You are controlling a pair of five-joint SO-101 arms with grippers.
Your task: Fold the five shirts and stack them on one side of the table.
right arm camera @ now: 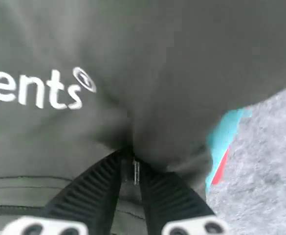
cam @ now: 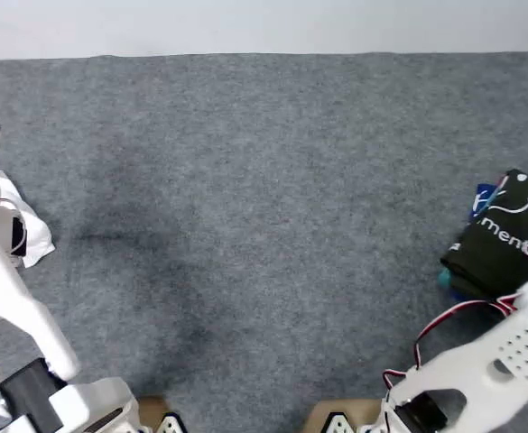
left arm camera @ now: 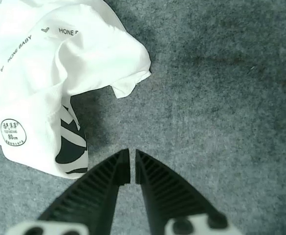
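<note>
White shirt (cam: 31, 236) lies crumpled at left edge of high view on the grey mat (cam: 264, 180). L gripper (left arm camera: 131, 169) sits just beside it, fingers together, holding nothing. R gripper (right arm camera: 131, 164) pinches the black shirt (cam: 503, 248) at right edge — blue shirt (cam: 483, 198) peeks out under it.

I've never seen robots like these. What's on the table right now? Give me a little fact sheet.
Surface: grey felt-like table cover
Far left: white shirt, crumpled, not folded
Far right: dark shirt with white print, lying on blue cloth
Left gripper: shut, holding nothing, over bare cover beside the white shirt
Right gripper: closed on a pucker of the dark shirt
</note>
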